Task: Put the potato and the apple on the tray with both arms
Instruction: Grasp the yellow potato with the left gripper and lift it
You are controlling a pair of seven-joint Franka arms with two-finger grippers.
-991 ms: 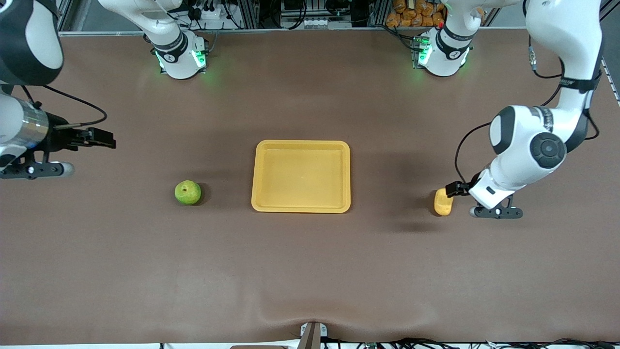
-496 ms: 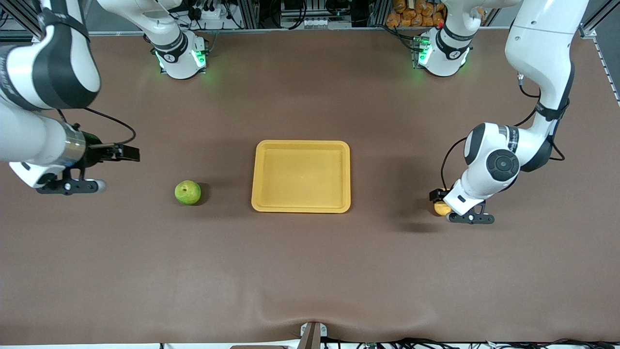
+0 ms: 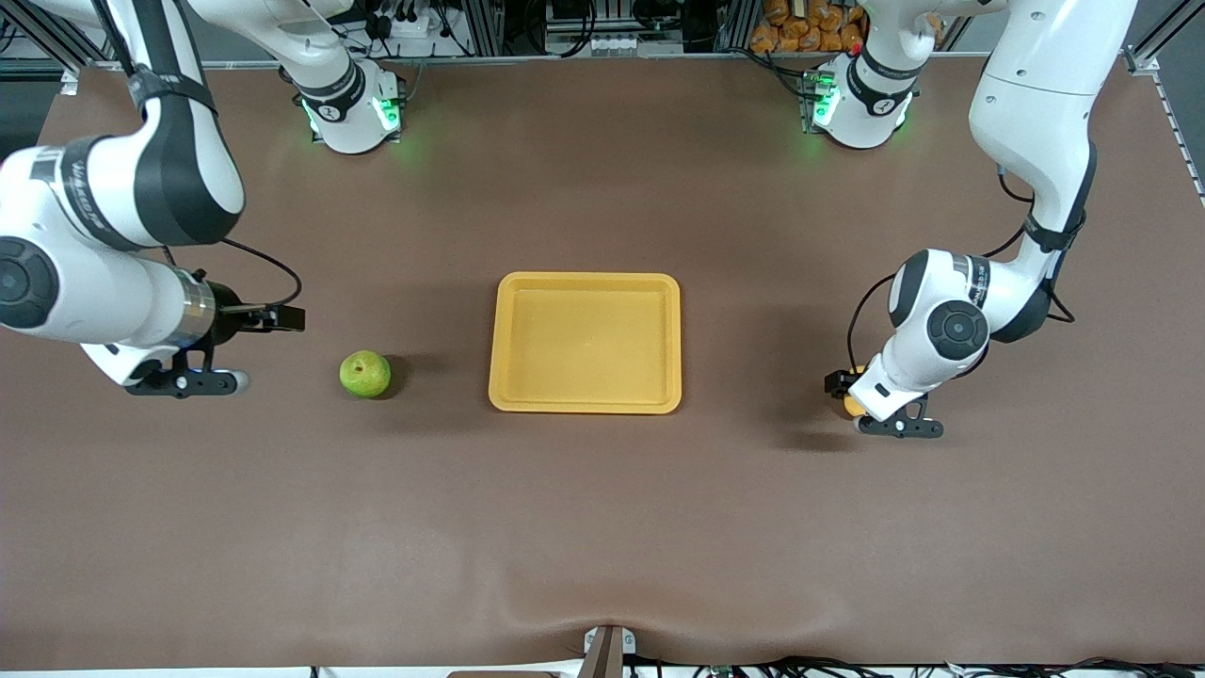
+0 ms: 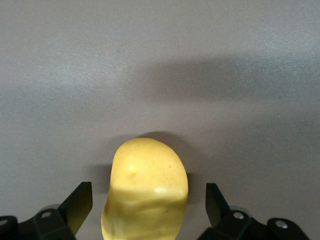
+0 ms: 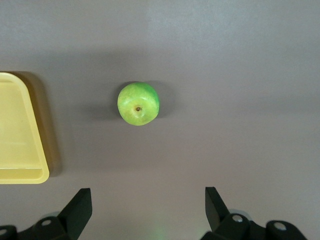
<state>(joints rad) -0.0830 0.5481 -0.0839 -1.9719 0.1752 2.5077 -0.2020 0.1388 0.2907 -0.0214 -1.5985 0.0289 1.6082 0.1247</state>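
The green apple (image 3: 364, 374) (image 5: 138, 103) rests on the brown table, beside the yellow-orange tray (image 3: 585, 279) (image 5: 22, 175) toward the right arm's end. My right gripper (image 3: 282, 318) (image 5: 147, 197) hangs open and empty over bare table, short of the apple. The yellow-orange potato (image 3: 851, 406) (image 4: 145, 190) lies on the table toward the left arm's end of the tray, mostly hidden under the left hand in the front view. My left gripper (image 3: 838, 384) (image 4: 147, 200) is open, one finger on each side of the potato with a gap to both.
The tray's floor is bare. Both green-lit arm bases (image 3: 353, 108) (image 3: 857, 104) stand at the table's back edge. Brown tabletop spreads wide around the tray and toward the front camera.
Both arms have swung in toward the tray. The left gripper has come down around the potato, hiding most of it in the front view. The right gripper has moved closer to the apple.
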